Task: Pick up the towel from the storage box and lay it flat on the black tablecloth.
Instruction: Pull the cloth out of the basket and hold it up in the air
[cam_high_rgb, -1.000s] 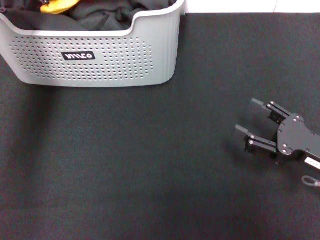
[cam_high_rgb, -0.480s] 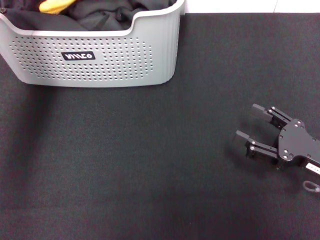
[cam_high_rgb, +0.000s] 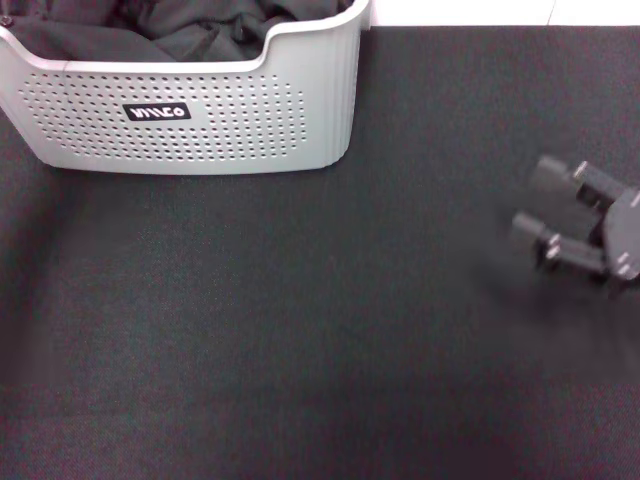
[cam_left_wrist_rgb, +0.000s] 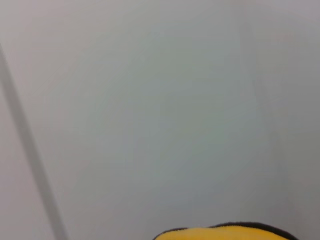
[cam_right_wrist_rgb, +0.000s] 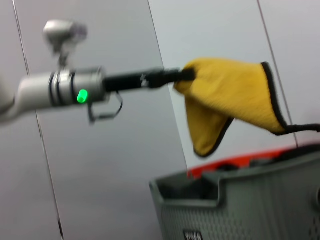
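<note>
The yellow-orange towel (cam_right_wrist_rgb: 235, 95) with black edging hangs in the air above the grey storage box (cam_right_wrist_rgb: 245, 200), seen in the right wrist view. My left gripper (cam_right_wrist_rgb: 182, 75) is shut on one corner of it. The towel's edge also shows in the left wrist view (cam_left_wrist_rgb: 225, 234). In the head view the towel and the left gripper are out of view. The storage box (cam_high_rgb: 200, 110) stands at the back left of the black tablecloth (cam_high_rgb: 300, 330). My right gripper (cam_high_rgb: 537, 200) is open and empty, over the tablecloth at the right edge.
Dark black clothing (cam_high_rgb: 200, 30) fills the storage box. A pale panelled wall (cam_right_wrist_rgb: 100, 165) stands behind the box. An orange-red strip (cam_right_wrist_rgb: 240, 162) shows behind the box's rim.
The yellow towel has been lifted out of the box and out of the head view. My right gripper has risen a little, still open.
</note>
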